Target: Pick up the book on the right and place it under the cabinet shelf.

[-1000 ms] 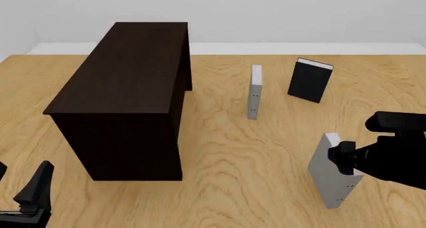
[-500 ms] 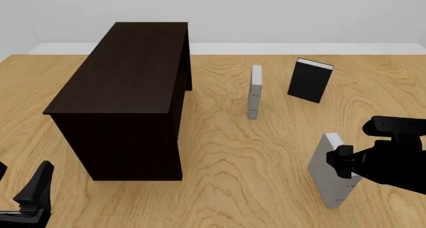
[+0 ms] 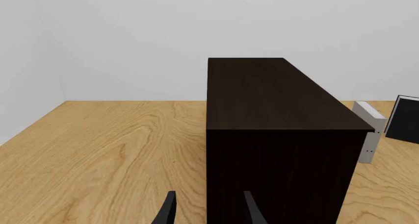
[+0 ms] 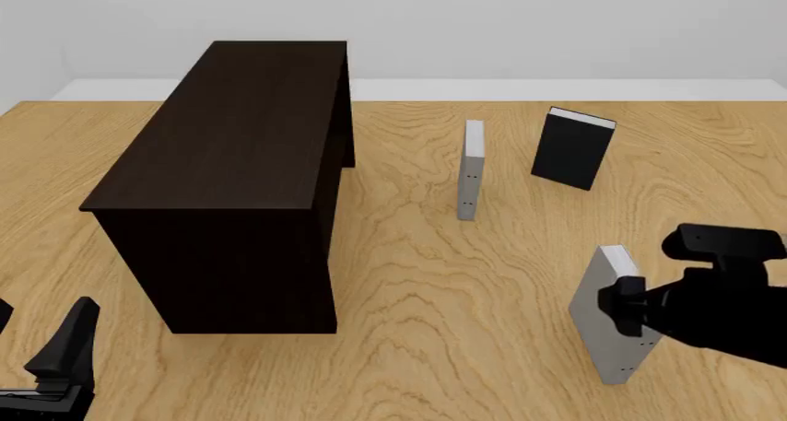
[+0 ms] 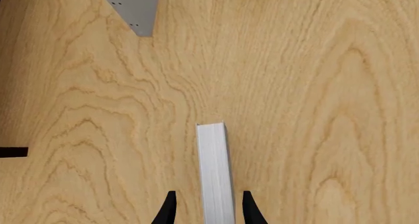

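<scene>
The right gripper [image 5: 205, 209] sits over the top edge of the book [image 4: 606, 324], its two dark tapered fingers [image 5: 168, 209] set one on each side of the white page block with a sliver of wood grain showing between finger and paper, so the claw is spread and not yet pressing. That book is a thick light-grey hardback standing upright on the near right part of the table [image 4: 430, 274], its flat matte cover facing left in the front view and two tiny dark dots low on its spine; no title or lettering can be read on it. The tabletop is pale wood with bold swirling grain, smooth and even, ending at a white ledge below a plain light-grey wall. Farther back stand a slimmer grey book [image 4: 471, 169], upright with small dots on its spine, and a black-covered book [image 4: 573, 148] with white page edges, slightly tilted. The cabinet shelf [image 4: 234, 163], a long boxy block of near-black wood with a flat top and faint grain, stands well apart on the left. The left gripper [image 3: 208, 211] hangs near the cabinet's close end, its thin dark fingers held apart around nothing.
</scene>
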`<action>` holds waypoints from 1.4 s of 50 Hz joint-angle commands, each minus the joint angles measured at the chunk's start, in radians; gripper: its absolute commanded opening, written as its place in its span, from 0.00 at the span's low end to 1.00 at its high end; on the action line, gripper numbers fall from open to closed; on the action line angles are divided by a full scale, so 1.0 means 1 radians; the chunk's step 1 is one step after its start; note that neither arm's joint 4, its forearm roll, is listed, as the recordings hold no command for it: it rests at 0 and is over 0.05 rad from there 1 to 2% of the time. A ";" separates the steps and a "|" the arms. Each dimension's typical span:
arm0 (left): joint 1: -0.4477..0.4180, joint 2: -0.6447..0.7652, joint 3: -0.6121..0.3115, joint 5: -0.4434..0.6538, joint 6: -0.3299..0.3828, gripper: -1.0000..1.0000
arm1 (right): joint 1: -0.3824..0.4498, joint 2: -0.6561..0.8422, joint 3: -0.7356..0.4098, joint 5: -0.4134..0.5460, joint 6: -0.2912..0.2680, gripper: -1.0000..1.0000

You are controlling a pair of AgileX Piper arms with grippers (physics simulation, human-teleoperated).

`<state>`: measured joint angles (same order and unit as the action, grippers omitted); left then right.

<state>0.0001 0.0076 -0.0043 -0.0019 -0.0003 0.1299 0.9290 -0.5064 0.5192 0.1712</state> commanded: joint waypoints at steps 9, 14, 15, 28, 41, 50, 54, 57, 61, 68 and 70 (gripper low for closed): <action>0.000 0.000 0.000 0.000 0.000 1.00 | -0.002 0.022 0.036 -0.040 0.013 1.00; 0.000 0.000 0.000 0.000 0.000 1.00 | -0.001 0.029 0.047 -0.054 0.022 1.00; 0.000 0.000 0.000 0.000 0.000 1.00 | -0.001 0.032 0.048 -0.055 0.021 1.00; 0.000 0.000 0.000 0.000 0.000 1.00 | 0.008 0.051 0.057 -0.077 0.027 1.00; 0.000 0.000 0.000 0.000 0.000 1.00 | 0.032 0.069 0.073 -0.097 0.032 0.00; 0.000 0.000 0.000 0.000 0.000 1.00 | 0.044 0.070 0.076 -0.100 0.039 0.00; 0.000 0.000 0.000 0.000 0.000 1.00 | 0.066 0.055 0.072 -0.095 0.053 0.00; 0.000 0.000 0.000 0.000 0.000 1.00 | 0.084 0.034 0.062 -0.087 0.064 0.00; 0.000 0.000 0.000 0.000 0.000 1.00 | 0.089 0.014 0.046 -0.074 0.053 0.00; 0.000 0.000 0.000 0.000 0.000 1.00 | 0.099 -0.013 0.007 -0.052 0.051 0.00; 0.000 0.000 0.000 0.000 0.000 1.00 | 0.107 -0.013 -0.005 -0.049 0.053 0.00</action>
<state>0.0001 0.0076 -0.0043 -0.0019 -0.0002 0.2097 0.9423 -0.4668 0.4534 0.2139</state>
